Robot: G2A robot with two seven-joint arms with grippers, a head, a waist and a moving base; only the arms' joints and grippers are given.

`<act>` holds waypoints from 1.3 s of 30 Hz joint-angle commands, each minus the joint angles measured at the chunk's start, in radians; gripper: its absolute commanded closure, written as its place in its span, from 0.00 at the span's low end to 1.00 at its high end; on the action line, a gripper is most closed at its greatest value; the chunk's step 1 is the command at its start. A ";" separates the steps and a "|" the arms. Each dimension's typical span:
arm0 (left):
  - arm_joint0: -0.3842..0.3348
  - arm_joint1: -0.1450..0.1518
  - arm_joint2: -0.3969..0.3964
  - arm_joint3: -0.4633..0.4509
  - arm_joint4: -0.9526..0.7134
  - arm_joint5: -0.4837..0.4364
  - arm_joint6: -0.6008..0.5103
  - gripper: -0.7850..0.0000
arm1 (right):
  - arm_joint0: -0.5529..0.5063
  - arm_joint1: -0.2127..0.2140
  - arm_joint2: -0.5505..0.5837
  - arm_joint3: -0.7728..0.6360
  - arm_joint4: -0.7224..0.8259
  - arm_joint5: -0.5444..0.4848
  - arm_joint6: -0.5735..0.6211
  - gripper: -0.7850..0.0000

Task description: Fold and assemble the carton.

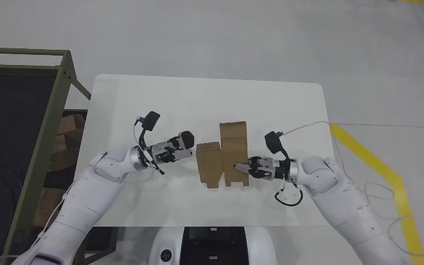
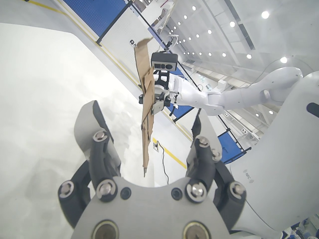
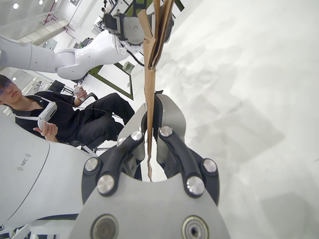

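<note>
The white desk (image 1: 199,99) spreads out under both arms. The left arm (image 1: 99,182) and the right arm (image 1: 334,182) each bend at the elbow and angle inward from the robot's shoulders, forearms low over the desk, wrists facing each other across the middle.

Between them the flattened brown carton (image 1: 222,156) is held level above the desk's centre, broad face up. Its panels run lengthwise from the robot's side towards the far edge, and the panel on the robot's right reaches farther that way than the left one.

The right tool (image 1: 246,167) is clenched on the carton's right edge, the cardboard pinched edge-on between its fingers (image 3: 172,115). The left tool (image 1: 189,147) sits just beside the carton's left edge with its fingers (image 2: 97,125) spread wide, released and holding nothing.
</note>
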 commanded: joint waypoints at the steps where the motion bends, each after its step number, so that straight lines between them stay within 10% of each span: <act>1: -0.001 0.004 -0.007 -0.009 -0.055 0.000 -0.043 0.00 | 0.008 0.003 -0.008 0.002 0.010 -0.009 0.034 1.00; 25: -0.002 0.001 -0.001 -0.054 -0.031 0.000 -0.010 0.00 | 0.009 0.008 -0.018 -0.017 0.011 0.002 0.050 1.00; 39: -0.126 -0.036 0.088 0.025 0.026 0.000 0.031 0.00 | 0.021 0.020 -0.057 -0.018 0.106 -0.015 0.102 1.00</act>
